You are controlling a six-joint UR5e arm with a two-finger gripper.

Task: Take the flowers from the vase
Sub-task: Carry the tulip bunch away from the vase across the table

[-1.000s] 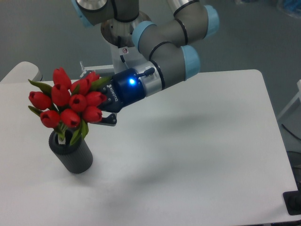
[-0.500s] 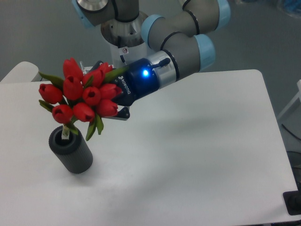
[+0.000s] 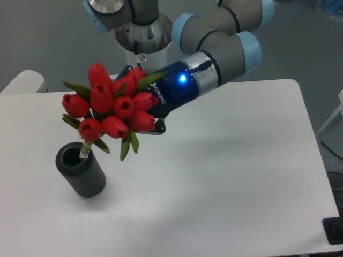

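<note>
The gripper [image 3: 146, 119] is closed on the flowers [image 3: 110, 107], gripping the bunch from its right side; the fingertips are mostly hidden behind the red buds and green leaves, with only a dark finger end visible at the lower right of the bunch. The flowers are held in the air, tilted, above and slightly right of the vase [image 3: 80, 170]. The pale stem ends [image 3: 84, 149] hang just over the right side of the vase's mouth; whether they touch the rim cannot be determined. The vase stands upright on the white tabletop [image 3: 225, 176] near its left edge, its round mouth open and dark. A blue indicator light [image 3: 183, 79] is lit on the gripper's body.
</note>
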